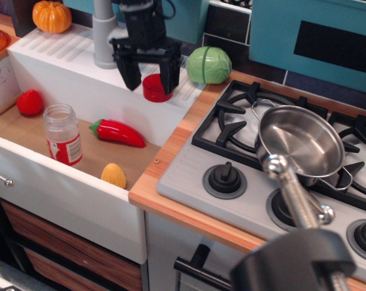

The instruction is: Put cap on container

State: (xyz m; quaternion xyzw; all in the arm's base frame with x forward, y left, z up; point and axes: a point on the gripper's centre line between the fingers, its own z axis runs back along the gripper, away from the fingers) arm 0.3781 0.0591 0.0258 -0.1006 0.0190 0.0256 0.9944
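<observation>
the black gripper (149, 76) hangs with its two fingers spread apart, one on each side of the red cap (155, 88), which sits on the white ridged surface (67, 51) behind the sink. down in the sink basin (25, 130) the clear container (62, 134) stands upright with its mouth uncovered, just left of a red pepper (119, 133).
</observation>
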